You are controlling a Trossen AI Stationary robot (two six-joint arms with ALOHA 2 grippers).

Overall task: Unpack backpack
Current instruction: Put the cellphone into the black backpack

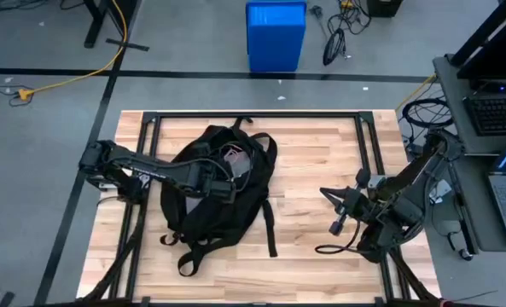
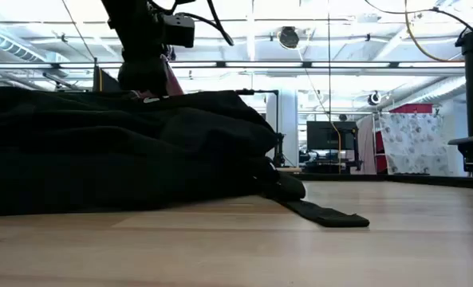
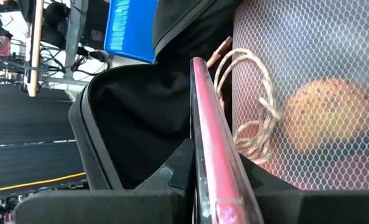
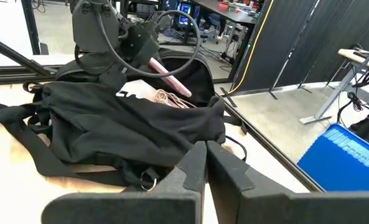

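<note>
High view: the backpack point(image 1: 214, 192) lies flat on the wooden desk point(image 1: 312, 162), left of centre, with its straps trailing toward the near edge.
Backpack opening: the top flap is pulled back, and a pale mesh pocket shows inside it.
Left end effector point(image 1: 232, 175): reached in over the backpack's open top, clenched on a flat pink item point(image 3: 216, 162) that stands up out of the opening.
Pink item: seen edge-on in the left wrist view, slim and glossy; what it is cannot be told.
Mesh pocket point(image 3: 321, 56): just beside the pink item, with a coil of pale cord point(image 3: 249, 102) and a round orange thing point(image 3: 330, 112) behind the netting.
Right end effector point(image 1: 336, 209): hangs over bare desk on the right side, well apart from the backpack, fingers drawn together with nothing between them.
Right wrist view: the backpack point(image 4: 128, 130) shows as a rumpled black heap with white lettering near the top, the pink item point(image 4: 168, 78) slanting up from it under the left arm.
Low view: the backpack point(image 2: 116, 151) fills the left half, and one strap point(image 2: 324, 214) lies flat on the desk to its right.
Floor beyond the desk: a blue bin point(image 1: 276, 36) stands past the far edge.
</note>
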